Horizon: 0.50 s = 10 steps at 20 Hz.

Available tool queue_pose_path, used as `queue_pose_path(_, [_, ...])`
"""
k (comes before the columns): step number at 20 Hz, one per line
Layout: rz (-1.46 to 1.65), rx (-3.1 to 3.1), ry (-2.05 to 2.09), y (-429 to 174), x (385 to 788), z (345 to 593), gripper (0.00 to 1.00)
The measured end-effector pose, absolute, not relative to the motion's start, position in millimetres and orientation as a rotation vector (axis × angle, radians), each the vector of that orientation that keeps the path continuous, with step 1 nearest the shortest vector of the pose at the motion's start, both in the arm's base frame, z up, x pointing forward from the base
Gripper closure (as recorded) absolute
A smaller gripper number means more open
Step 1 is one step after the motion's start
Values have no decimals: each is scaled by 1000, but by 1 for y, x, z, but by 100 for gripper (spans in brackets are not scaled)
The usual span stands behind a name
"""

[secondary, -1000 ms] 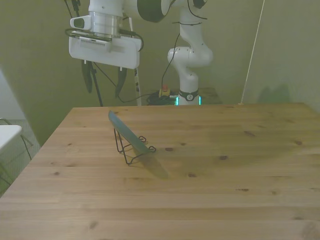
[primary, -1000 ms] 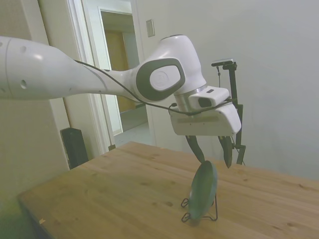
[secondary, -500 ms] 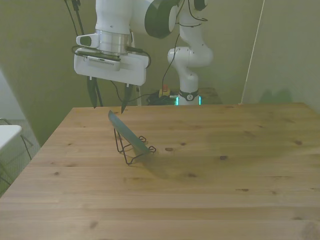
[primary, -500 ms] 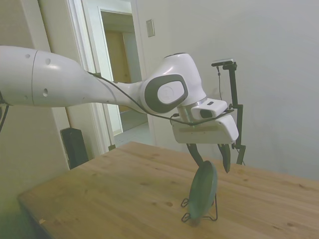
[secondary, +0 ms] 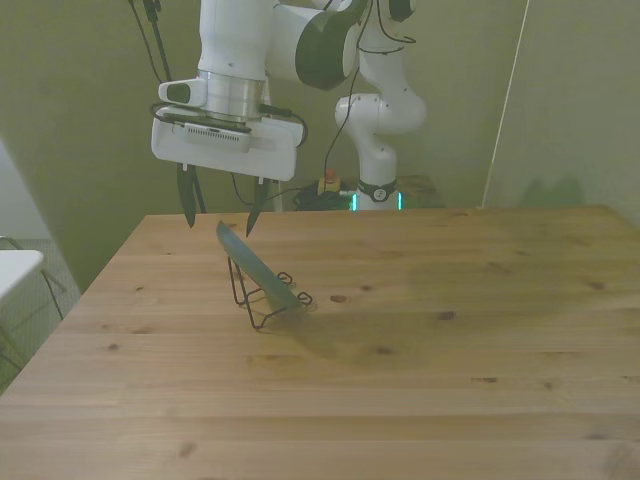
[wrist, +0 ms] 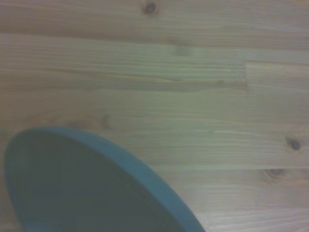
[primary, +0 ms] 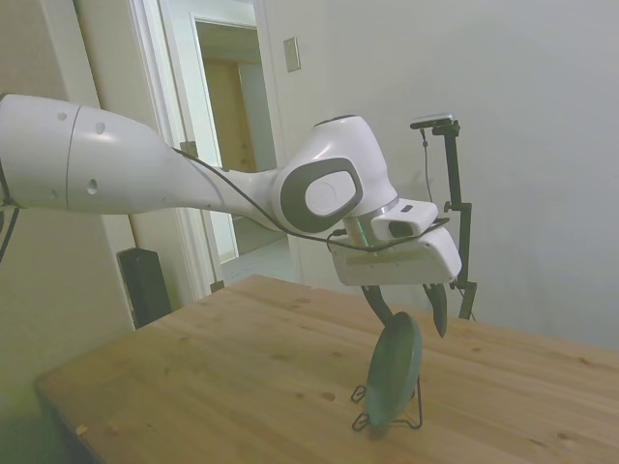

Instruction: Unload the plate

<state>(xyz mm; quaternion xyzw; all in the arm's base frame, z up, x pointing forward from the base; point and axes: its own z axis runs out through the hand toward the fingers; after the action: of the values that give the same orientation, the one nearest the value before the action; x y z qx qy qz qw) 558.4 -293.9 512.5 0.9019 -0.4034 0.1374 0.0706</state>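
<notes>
One plate [secondary: 262, 272] sits tilted on edge in a thin black wire stand [secondary: 262, 305] on the wooden surface [secondary: 420, 340], toward the front view's left, and close up you can see its teal rim [wrist: 145, 179] over the wood grain. The hand [secondary: 218, 218] hangs right above the plate's top edge with its two dark fingers [primary: 435, 307] spread apart on either side, not touching it as far as I can tell.
</notes>
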Motion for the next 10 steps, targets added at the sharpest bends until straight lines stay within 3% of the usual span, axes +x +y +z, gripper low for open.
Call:
queue_pose_path(1, [412,2715,-1208,-294,558,511,0])
queue_pose_path(2, [409,2718,-1206,-294,558,510,100])
queue_pose_path(10, [410,2740,-1219,-300,555,509,100])
